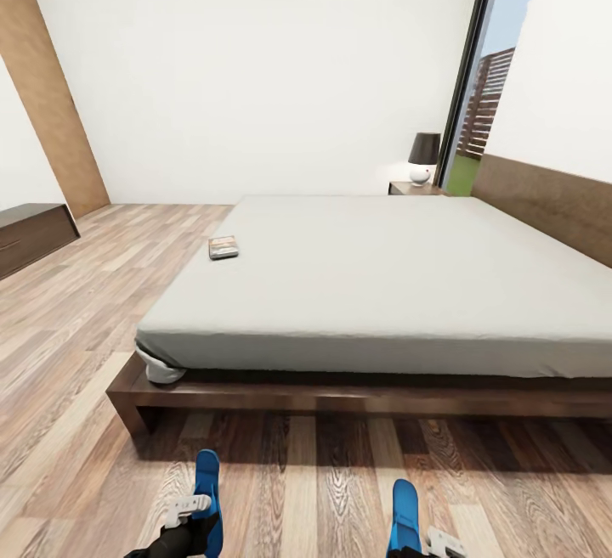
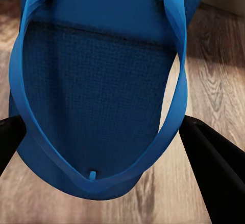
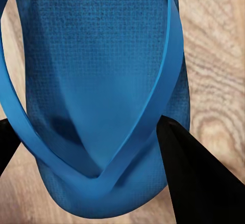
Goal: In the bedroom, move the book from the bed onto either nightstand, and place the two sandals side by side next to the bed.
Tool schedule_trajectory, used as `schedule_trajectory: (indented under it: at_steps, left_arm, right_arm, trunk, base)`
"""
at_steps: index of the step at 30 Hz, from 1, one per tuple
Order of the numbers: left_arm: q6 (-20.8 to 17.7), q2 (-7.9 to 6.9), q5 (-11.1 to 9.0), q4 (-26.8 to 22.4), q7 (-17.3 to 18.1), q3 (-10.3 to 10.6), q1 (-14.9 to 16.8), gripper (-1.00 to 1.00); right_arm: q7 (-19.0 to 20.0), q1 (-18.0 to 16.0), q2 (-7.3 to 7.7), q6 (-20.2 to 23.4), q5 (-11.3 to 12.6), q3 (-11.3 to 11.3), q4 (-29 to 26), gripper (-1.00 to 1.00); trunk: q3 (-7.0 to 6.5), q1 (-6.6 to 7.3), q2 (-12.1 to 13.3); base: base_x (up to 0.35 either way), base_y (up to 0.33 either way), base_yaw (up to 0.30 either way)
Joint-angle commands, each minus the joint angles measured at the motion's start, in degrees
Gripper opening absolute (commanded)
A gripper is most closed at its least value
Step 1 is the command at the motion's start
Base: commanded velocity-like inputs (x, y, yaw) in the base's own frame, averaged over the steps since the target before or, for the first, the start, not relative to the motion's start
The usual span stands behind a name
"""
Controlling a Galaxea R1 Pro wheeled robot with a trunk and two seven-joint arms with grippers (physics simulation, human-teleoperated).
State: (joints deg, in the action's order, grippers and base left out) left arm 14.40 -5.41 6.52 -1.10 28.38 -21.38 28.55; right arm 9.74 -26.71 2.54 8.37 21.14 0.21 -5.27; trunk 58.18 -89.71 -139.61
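- at the long side of the bed point(image 1: 374, 278), head view: both arms low at the frame's bottom edge, each holding a blue sandal over the wood-plank floor point(image 1: 76, 371).
- left gripper point(image 1: 197, 514): clamped on the left sandal point(image 1: 207, 490); left wrist view shows the sandal point(image 2: 97, 96) between the two dark fingers point(image 2: 214, 168), strap side facing the camera, toe post near.
- right gripper point(image 1: 418, 541): clamped on the right sandal point(image 1: 405, 514); right wrist view shows it point(image 3: 97, 96) pinched between the dark fingers point(image 3: 196, 178), planks behind.
- the two sandals are apart from each other, both with heels toward the bed frame, short of it.
- book point(image 1: 223, 247): flat on the mattress near the bed's left edge, well away from both grippers.
- nightstand point(image 1: 415, 188): at the far corner beside the headboard, carrying a lamp point(image 1: 423, 157) with a dark shade.
- dark bench point(image 1: 30, 235) by the left wall.
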Motion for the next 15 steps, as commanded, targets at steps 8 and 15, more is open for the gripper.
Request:
schedule_trajectory:
  at_steps: [8, 15]
  left_arm:
    - [0.3, -0.04, 0.6, 0.0, 0.1, -0.5, 0.0, -1.0]
    - [0.3, -0.12, 0.6, 0.0, 0.1, -0.5, 0.1, -1.0]
  right_arm:
    - [0.0, 0.0, -0.03, -0.7, 0.5, 0.0, -0.1, -1.0]
    - [0.0, 0.0, -0.07, -0.8, 0.5, 0.0, -0.1, -1.0]
  trunk:
    - [0.05, 0.01, 0.0]
    - [0.05, 0.01, 0.0]
  base:
    - [0.0, 0.0, 0.0]
    - [0.0, 0.0, 0.0]
